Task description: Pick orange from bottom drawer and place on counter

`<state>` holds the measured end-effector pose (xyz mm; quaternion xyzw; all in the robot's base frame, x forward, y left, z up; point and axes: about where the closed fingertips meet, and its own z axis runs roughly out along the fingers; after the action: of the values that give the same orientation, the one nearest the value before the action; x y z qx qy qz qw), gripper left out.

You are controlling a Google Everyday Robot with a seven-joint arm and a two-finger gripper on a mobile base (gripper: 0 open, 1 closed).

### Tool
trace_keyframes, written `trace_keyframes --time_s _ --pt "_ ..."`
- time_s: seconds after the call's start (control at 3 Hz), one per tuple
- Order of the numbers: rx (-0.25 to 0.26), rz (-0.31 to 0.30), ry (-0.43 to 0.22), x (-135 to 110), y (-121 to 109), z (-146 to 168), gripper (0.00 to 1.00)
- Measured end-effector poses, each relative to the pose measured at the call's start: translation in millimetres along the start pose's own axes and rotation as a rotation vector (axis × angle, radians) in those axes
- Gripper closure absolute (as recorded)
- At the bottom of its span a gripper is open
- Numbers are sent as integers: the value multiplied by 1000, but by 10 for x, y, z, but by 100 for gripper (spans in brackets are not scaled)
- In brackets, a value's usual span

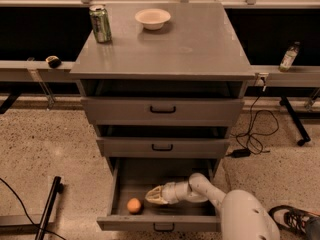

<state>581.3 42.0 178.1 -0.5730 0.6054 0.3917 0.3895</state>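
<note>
The orange point(133, 205) lies on the floor of the open bottom drawer point(159, 223), towards its front left. My gripper point(150, 197) is inside the same drawer, just to the right of the orange and slightly behind it, pointing left at it. There is a small gap between them, and the orange lies free. My white arm point(240, 214) reaches into the drawer from the lower right. The grey counter point(200, 44) tops the cabinet.
A green can point(100, 23) and a pale bowl point(152, 18) stand at the back of the counter. The two upper drawers point(162, 110) are shut. A small dark round object point(53, 61) sits on the left ledge and a bottle point(288, 57) on the right one. Cables lie on the floor to the right.
</note>
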Motion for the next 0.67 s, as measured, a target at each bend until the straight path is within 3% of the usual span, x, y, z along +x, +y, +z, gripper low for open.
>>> trace_keyframes --time_s 0.33,0.67 --pt "19 -21 18 -127 -37 -85 84" --pt "34 -21 47 -122 -69 -108 60"
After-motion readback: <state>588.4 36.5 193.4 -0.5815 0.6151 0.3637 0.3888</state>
